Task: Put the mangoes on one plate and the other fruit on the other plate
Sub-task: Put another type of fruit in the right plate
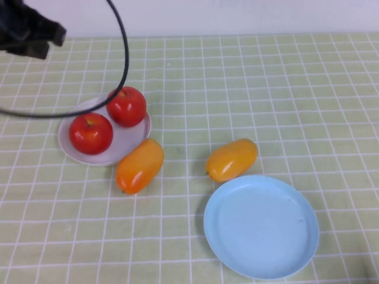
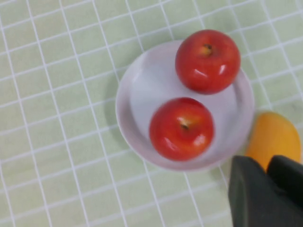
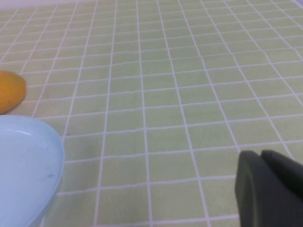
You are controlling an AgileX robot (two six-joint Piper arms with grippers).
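Two red apples (image 1: 126, 106) (image 1: 90, 133) rest on the white plate (image 1: 127, 142) at the left. One orange mango (image 1: 140, 165) lies on the cloth against that plate's near rim. The second mango (image 1: 231, 159) lies just beyond the light blue plate (image 1: 260, 228), which holds nothing. My left gripper (image 1: 29, 32) hangs high at the far left, away from the fruit. In the left wrist view it (image 2: 267, 165) is shut and holds nothing, above the apples (image 2: 181, 128) and the mango (image 2: 272, 137). My right gripper (image 3: 260, 156) is shut and holds nothing over bare cloth, beside the blue plate (image 3: 23, 161).
A green checked cloth (image 1: 284, 89) covers the table. A black cable (image 1: 125, 53) loops from the left arm down across the white plate's far side.
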